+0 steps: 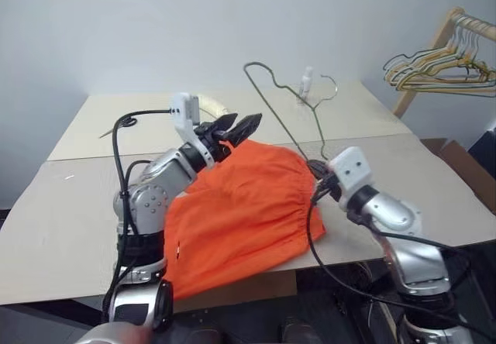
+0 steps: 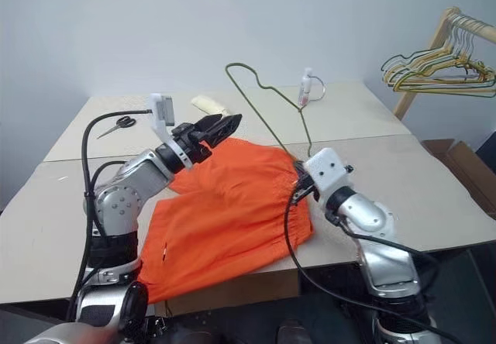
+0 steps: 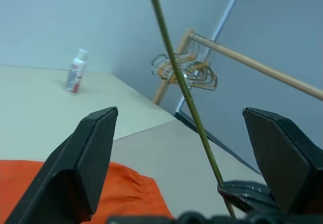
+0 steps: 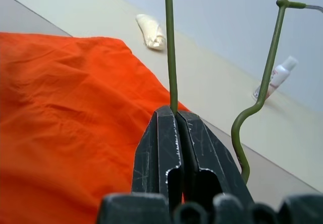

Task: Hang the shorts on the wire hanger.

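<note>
The bright orange shorts (image 1: pixel 240 212) lie spread on the table (image 1: pixel 70 204), one corner hanging over the front edge. My right gripper (image 4: pixel 175 114) is shut on a thin wire of the wire hanger (image 1: pixel 273 104) just past the gathered waistband. The greenish-grey hanger stands up and back from that grip, its hook (image 1: pixel 332 88) to the right. My left gripper (image 1: pixel 239 127) is open and hovers above the far edge of the shorts. In the left wrist view the hanger wire (image 3: pixel 184 90) runs through the gap between its fingers (image 3: pixel 86 158) without touching them.
A white bottle (image 1: pixel 307 80) stands at the back of the table. A cream roll (image 2: pixel 209 104) and scissors (image 2: pixel 116 123) lie at the back left. A wooden rack with a bundle of hangers (image 1: pixel 442 69) stands at the right, above a cardboard box (image 1: pixel 465 166).
</note>
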